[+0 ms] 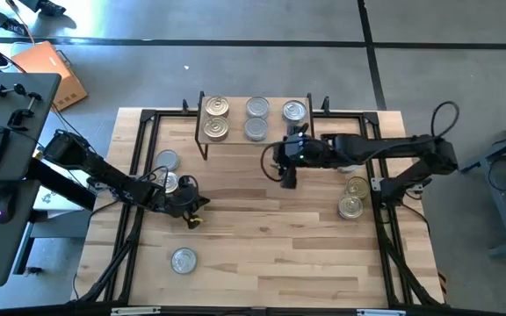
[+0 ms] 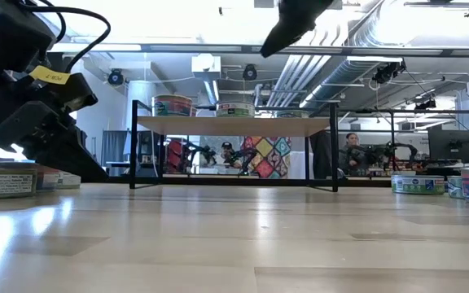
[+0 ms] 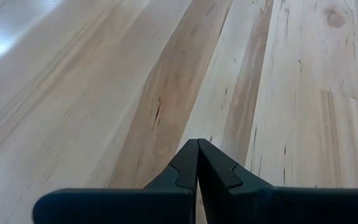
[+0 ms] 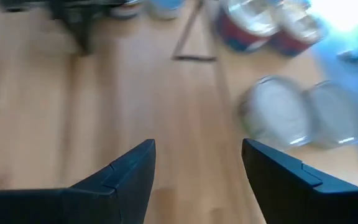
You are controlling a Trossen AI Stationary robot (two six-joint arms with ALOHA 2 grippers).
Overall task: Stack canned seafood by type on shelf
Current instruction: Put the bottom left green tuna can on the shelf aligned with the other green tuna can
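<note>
The shelf (image 1: 255,140) stands at the table's far edge and carries five tins: two gold-lidded ones (image 1: 216,118) on its left, two silvery ones (image 1: 256,118) in the middle, and one (image 1: 295,111) on its right. My right gripper (image 1: 286,173) hovers open and empty just in front of the shelf's right half; its wrist view (image 4: 197,155) is blurred. My left gripper (image 1: 193,215) is shut and empty, low over bare wood (image 3: 197,146). Loose tins rest on their bases: two (image 1: 169,171) by the left arm, one (image 1: 183,261) near the front, three (image 1: 353,197) at right.
A black metal frame (image 1: 139,175) borders the tabletop on the left, right and far sides. In the low view the shelf (image 2: 234,126) stands on thin black legs with open space beneath. Bare wood lies across the table's middle and near right part (image 1: 279,254).
</note>
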